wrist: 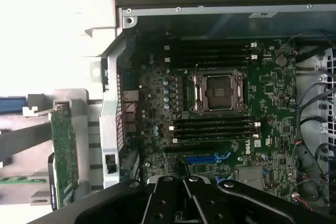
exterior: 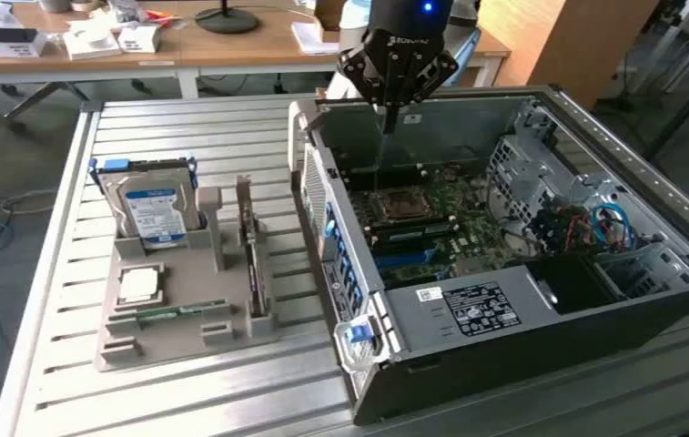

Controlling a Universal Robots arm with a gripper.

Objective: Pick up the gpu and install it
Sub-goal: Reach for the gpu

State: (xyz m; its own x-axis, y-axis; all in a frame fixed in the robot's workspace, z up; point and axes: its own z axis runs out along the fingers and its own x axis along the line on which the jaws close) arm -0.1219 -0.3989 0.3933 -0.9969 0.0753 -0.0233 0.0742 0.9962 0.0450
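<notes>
The gpu (exterior: 250, 259) stands on edge in a slot of the grey holder (exterior: 137, 341) on the table, at the exterior view's left of the open computer case (exterior: 466, 314). In the wrist view the gpu (wrist: 64, 153) is a thin green card beside the case's rear wall. My gripper (exterior: 383, 126) hangs over the far part of the case, above the motherboard (exterior: 441, 223), well apart from the gpu. Its fingers are shut together with nothing between them. In the wrist view the gripper (wrist: 182, 181) is over the board near a blue expansion slot (wrist: 207, 158).
The holder also carries a silver hard drive with a blue label (exterior: 150, 209), a processor (exterior: 137, 285) and a green memory stick (exterior: 180, 312). The case walls rise around the motherboard (wrist: 220, 119), with cables (exterior: 599, 228) at the exterior view's right. A wooden desk (exterior: 223, 41) stands behind.
</notes>
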